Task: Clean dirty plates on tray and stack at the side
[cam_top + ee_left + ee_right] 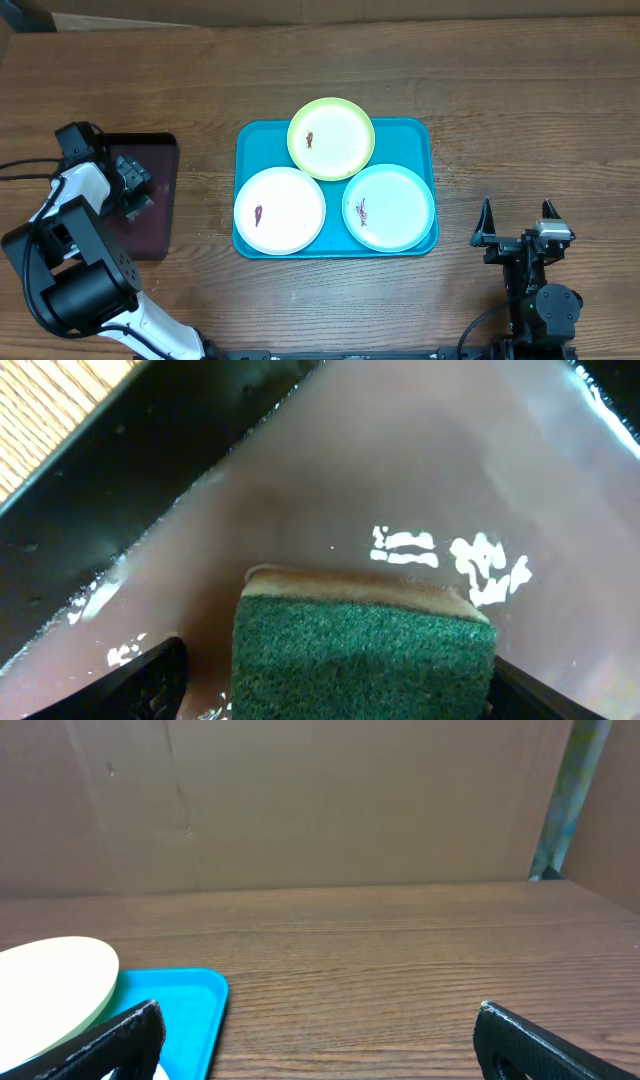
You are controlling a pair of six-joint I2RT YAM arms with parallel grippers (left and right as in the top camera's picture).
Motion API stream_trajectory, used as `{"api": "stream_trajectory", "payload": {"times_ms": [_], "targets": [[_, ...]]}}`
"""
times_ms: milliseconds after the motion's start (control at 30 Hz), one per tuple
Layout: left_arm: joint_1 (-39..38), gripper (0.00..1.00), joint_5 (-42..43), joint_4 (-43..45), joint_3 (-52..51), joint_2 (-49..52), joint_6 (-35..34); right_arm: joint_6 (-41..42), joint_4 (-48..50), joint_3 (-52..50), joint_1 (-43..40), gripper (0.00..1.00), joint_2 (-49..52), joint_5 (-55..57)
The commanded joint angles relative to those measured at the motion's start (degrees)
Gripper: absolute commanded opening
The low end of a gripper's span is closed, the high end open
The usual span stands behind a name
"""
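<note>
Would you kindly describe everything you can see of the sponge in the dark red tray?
The sponge is a block with a coarse dark-green scouring face up and a thin pale-yellow foam layer along its far edge. It lies flat on the glossy floor of the dark red tray, between the fingers of the open left gripper; a gap shows beside one finger, the other side is unclear.

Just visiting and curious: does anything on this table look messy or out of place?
Yes. Small dark red smears mark the green plate, white plate and aqua plate. The green one also juts past the far rim of the blue tray.
</note>
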Motion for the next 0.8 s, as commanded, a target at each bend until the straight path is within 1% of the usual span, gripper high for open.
{"api": "stream_trajectory", "payload": {"times_ms": [0,33,67,100,133,167,200,233,267,400,433,467,600,767], "targets": [[0.0,0.84,-0.83,0.55,-1.84,1.29,-0.13,-0.04,0.44,-0.61,0.33,1.0,-0.46,-0.09],[0.0,0.83,-0.83,0.68,-1.95,1.29,-0.13,-0.04,0.44,-0.61,0.33,1.0,-0.48,-0.09],[0.0,0.74,-0.85,0.72,-1.97,1.29,-0.11,-0.04,0.44,-0.61,0.33,1.0,-0.46,-0.09],[0.0,0.6,-0.9,0.9,-1.97,1.29,-0.11,-0.04,0.44,-0.61,0.33,1.0,-0.46,-0.09],[0.0,0.49,-1.05,0.92,-1.97,1.29,-0.11,-0.04,0.44,-0.59,0.33,1.0,-0.48,-0.09],[0.0,0.34,-1.4,0.92,-1.97,1.29,-0.09,-0.07,0.44,-0.61,0.33,1.0,-0.46,-0.09],[0.0,0.25,-1.79,0.9,-1.97,1.29,-0.09,-0.04,0.44,-0.61,0.33,1.0,-0.46,-0.09],[0.0,0.12,-2.4,0.87,-1.97,1.29,-0.09,-0.04,0.44,-0.61,0.33,1.0,-0.46,-0.09],[0.0,0.04,-3.04,0.87,-1.97,1.29,-0.04,-0.04,0.44,-0.61,0.33,1.0,-0.46,-0.09],[0.0,0.04,-4.39,0.83,-1.92,1.27,3.26,-0.04,0.44,-0.61,0.33,1.0,-0.48,-0.09],[0.0,0.23,-4.35,0.59,-1.92,1.27,3.82,-0.04,0.44,-0.61,0.33,1.0,-0.48,-0.09],[0.0,1.0,-4.22,-0.2,-1.92,1.27,3.74,-0.07,0.44,-0.61,0.33,1.0,-0.48,-0.09],[-0.02,1.0,-3.17,-3.23,-1.92,1.27,3.72,-0.04,0.44,-0.61,0.33,1.0,-0.46,-0.09],[-0.02,1.0,2.49,-7.48,-1.92,1.27,3.69,-0.04,0.44,-0.61,0.33,1.0,-0.48,-0.09]]}}
